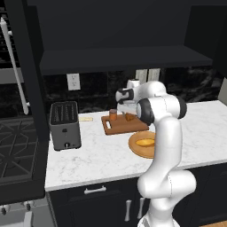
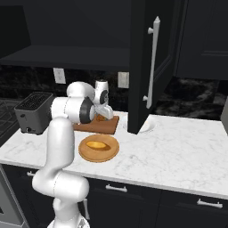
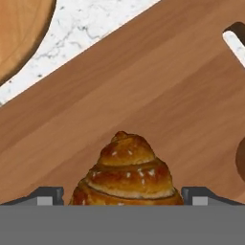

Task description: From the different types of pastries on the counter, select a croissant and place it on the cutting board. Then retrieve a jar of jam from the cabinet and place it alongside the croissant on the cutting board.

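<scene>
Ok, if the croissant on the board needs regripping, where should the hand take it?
Grip the croissant across its wide lower body, coming straight down from above. In the hand view its ridged tiers taper to a narrow tip, so the broad base probably gives the fingers the surest hold. It lies on the board, and the open hand already straddles it, one finger on each side.

Croissant [image 3: 128, 170] base hidden behind the gripper's grey body in the hand view; cutting board [image 3: 158, 91] corners beyond the frame.
</scene>
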Available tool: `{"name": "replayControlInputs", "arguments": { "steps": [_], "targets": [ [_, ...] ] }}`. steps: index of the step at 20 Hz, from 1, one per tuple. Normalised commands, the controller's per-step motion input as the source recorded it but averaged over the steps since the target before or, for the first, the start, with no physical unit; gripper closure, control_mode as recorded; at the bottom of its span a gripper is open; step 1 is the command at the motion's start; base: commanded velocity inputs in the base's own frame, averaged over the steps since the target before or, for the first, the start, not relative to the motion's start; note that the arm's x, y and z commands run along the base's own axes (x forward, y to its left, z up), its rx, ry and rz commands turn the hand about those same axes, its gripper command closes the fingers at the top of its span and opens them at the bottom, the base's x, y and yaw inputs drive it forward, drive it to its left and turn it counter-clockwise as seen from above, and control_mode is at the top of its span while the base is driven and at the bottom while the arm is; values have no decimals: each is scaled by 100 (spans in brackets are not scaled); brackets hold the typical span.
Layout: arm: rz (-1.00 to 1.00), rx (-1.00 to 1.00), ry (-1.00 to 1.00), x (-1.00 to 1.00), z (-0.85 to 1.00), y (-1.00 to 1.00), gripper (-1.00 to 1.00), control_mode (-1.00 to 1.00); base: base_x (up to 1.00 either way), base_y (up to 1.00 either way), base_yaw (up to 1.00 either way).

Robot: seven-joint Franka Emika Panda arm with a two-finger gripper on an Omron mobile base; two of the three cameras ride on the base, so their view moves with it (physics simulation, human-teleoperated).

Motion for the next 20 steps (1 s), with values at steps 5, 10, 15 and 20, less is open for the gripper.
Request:
{"name": "replayControlInputs", "arguments": {
  "steps": [5, 10, 15, 20],
  "targets": [
    [15, 0, -3, 0, -23, 8, 100, -100, 0, 0, 0],
    [16, 0, -5, 0, -13, 5, 100, -100, 0, 0, 0],
    [16, 0, -4, 0, -21, 0, 100, -100, 0, 0, 0],
    [14, 0, -1, 0, -26, 5, -100, -100, 0, 0, 0]
  ]
}}
